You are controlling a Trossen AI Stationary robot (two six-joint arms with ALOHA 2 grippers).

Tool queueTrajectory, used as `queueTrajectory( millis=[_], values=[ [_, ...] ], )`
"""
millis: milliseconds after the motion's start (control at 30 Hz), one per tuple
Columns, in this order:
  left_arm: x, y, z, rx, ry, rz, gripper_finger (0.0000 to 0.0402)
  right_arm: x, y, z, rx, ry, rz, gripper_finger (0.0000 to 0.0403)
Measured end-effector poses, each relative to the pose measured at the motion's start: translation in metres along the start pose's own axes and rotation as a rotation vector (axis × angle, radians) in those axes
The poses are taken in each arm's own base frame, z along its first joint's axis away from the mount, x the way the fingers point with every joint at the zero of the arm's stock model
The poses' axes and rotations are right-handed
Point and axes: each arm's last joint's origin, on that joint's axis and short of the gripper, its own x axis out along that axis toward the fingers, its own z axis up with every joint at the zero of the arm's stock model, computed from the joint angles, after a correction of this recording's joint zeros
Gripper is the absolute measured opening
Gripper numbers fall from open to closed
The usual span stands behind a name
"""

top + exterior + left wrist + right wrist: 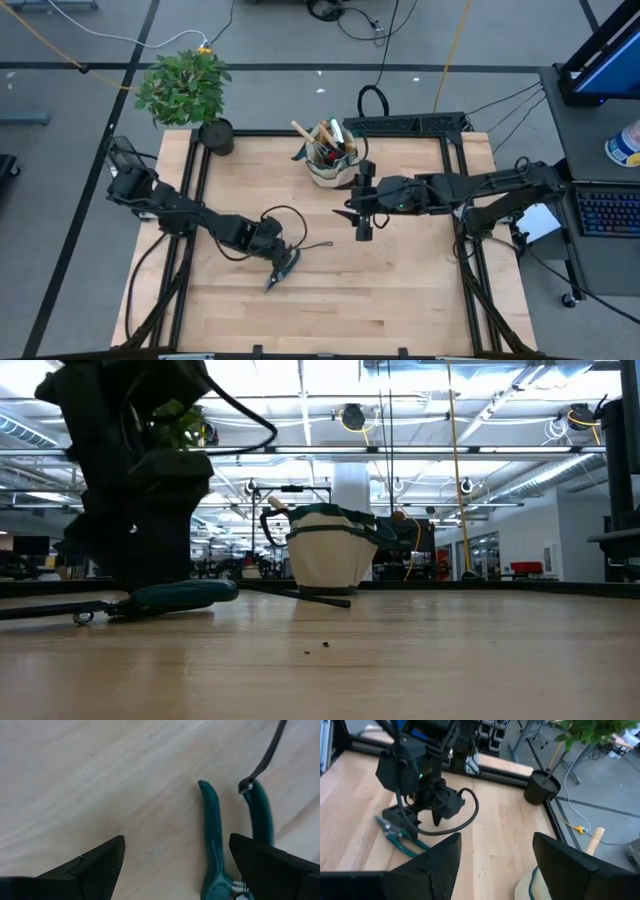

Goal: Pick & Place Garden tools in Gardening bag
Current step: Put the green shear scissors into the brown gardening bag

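The pruning shears (281, 272), with teal handles (211, 835) and a thin black loop, lie flat on the wooden table left of centre; they also show in the low view (185, 595). My left gripper (175, 865) is open and low over them (283, 260), one finger on either side of the handles, with no touch showing. The beige gardening bag (328, 160) stands upright at the far middle with wood-handled tools sticking out of it (330, 555). My right gripper (495, 865) (362, 225) is open and empty, above the table just near and right of the bag.
A leafy potted plant (185, 85) in a black pot (215, 135) stands at the table's far left corner. A black frame rail (405, 122) runs along the far edge. Bare wood (400, 300) lies toward the near edge.
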Motion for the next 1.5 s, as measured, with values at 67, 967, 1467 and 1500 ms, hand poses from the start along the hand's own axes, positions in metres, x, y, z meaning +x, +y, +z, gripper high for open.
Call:
queueTrajectory(
  millis=[67,967,1467,1500],
  values=[
    [0.005,0.000,-0.001,0.002,0.017,0.002,0.0365,0.000,0.000,-0.002,-0.004,0.015,0.003,0.0240],
    [0.017,0.004,-0.003,-0.062,0.014,0.079,0.0365,0.000,0.000,-0.004,-0.013,0.039,0.006,0.0240],
    [0.025,0.010,-0.009,-0.147,0.030,0.181,0.0281,0.000,0.000,-0.004,0.000,0.035,0.004,0.0240],
    [0.024,0.011,-0.009,-0.146,0.032,0.188,0.0270,0.000,0.000,-0.004,0.000,0.035,0.004,0.0240]
  ],
)
